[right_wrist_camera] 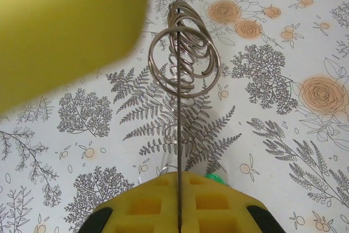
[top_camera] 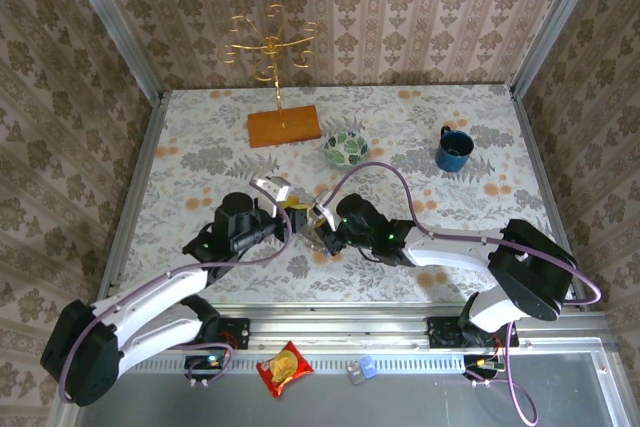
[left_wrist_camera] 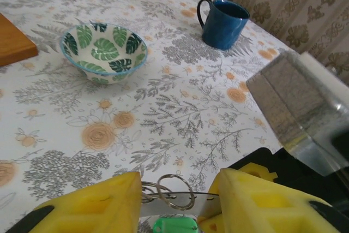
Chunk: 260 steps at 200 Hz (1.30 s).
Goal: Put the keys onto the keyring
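Over the middle of the floral-patterned tabletop (top_camera: 200, 162), from the overhead camera: left gripper (top_camera: 290, 209) and right gripper (top_camera: 325, 225) nose to nose, nearly touching, a small glint of metal between them. Too small at that range to judge jaws or grip. Farther back, well apart from the work: green-and-white leaf-patterned bowl (top_camera: 345, 149), dark blue mug (top_camera: 453, 150), flat wooden base carrying a gold wire stand (top_camera: 284, 127).

On the left wrist camera: yellow padded fingers (left_wrist_camera: 92, 208) standing apart, framing the keyring (left_wrist_camera: 170, 192), a cluster of thin silver wire loops, in the gap. Reads as open, flanking the loops rather than squeezing them. Just below the loops, the key with the green plastic head (left_wrist_camera: 174, 225), cut off by the frame edge; cannot tell whether threaded on yet. Close at right, a grey block (left_wrist_camera: 294, 107) of the other arm.

On the right wrist camera: yellow fingers (right_wrist_camera: 152, 205) pressed together on a thin metal edge running straight up into the wire loops (right_wrist_camera: 182, 53). Reads as clamped on the keyring, holding it upright above the cloth. Green head peeking out just beside the fingertips (right_wrist_camera: 215, 177). Blurred yellow left finger (right_wrist_camera: 65, 31) crowding the upper left.

Risks, as judgement only:
- With the left jaws apart, leaves the ring on one narrow pinch; could pivot or slip out under any nudge.
- Could knock the padded fingers together, given such close quarters.
- Could shed the green key onto the table if not fully wound onto the coil.
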Tool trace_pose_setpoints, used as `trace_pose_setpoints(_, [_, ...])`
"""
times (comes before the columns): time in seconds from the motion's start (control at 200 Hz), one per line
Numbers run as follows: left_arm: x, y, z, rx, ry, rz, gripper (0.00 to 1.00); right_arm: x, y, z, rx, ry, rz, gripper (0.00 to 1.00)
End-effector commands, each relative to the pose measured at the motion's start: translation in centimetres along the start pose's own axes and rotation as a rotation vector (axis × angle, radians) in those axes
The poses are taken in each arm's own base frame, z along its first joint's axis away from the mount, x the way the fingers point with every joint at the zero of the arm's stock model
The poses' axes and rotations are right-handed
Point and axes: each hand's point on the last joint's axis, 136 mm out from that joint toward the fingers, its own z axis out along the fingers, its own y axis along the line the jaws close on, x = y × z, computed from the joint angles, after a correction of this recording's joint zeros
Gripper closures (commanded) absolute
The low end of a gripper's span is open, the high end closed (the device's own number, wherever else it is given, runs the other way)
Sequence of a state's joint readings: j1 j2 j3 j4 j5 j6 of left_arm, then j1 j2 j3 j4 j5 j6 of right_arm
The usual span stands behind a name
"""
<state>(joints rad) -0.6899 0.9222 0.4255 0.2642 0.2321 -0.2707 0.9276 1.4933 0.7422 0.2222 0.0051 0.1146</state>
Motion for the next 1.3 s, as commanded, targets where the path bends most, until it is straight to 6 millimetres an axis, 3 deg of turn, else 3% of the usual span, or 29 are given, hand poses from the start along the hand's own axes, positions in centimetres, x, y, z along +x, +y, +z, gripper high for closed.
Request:
trace_pose_setpoints(0.0, [0.2, 0.0, -1.0, 0.023, 0.027, -0.04, 0.58, -3.1, 0.1, -1.0, 0.023, -0.064, -0.037, 1.0])
trace_pose_setpoints(0.28, [-0.1, 0.7, -2.0, 0.076, 0.114, -0.393, 0.6, -3.4, 0.0, -1.3, 0.052, -0.027, -0.058, 1.0])
trace_pose_setpoints(0.44, [-0.6, 0.9, -2.2, 0.054, 0.095, -0.69, 0.52, -3.6, 0.2, -1.1, 0.057, -0.025, -0.073, 1.0])
trace_pose_setpoints(0.605, [0.2, 1.3, -2.2, 0.038, 0.076, -0.913, 0.41, -3.9, 1.0, -0.9, 0.04, -0.017, -0.091, 1.0])
trace_pose_setpoints(0.79, [0.9, 1.5, -2.0, 0.011, 0.113, -0.984, 0.36, -4.4, 1.5, -1.0, 0.031, -0.018, -0.089, 1.0])
trace_pose_setpoints(0.99, [0.6, 1.2, -1.0, 0.057, 0.123, -1.027, 0.53, -4.2, 2.2, -0.6, 0.037, 0.01, -0.122, 1.0])
trace_pose_setpoints(1.295, [0.4, 1.2, -1.1, 0.057, 0.114, -1.046, 0.53, -4.1, 2.2, -0.2, 0.087, 0.034, -0.179, 1.0])
